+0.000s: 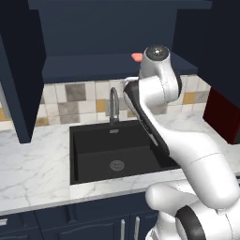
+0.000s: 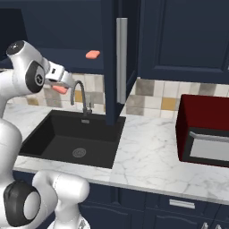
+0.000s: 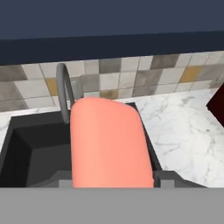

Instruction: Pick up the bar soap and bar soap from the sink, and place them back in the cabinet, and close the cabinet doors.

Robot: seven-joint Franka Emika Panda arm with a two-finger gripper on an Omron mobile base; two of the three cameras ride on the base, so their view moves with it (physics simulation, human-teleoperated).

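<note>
While the claw (image 2: pixel 61 87) grips one soap (image 3: pixel 109 144) above the sink (image 1: pixel 75 154), faucet (image 2: pixel 80 96) beside; second soap (image 2: pixel 93 54) on the shelf (image 1: pixel 89 65).

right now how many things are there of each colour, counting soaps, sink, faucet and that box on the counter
salmon-pink: 2, one bar soap on the cabinet shelf, one bar soap in the end effector
black: 1, the sink
grey: 1, the faucet
dark red: 1, the box on the counter
total: 5
</note>
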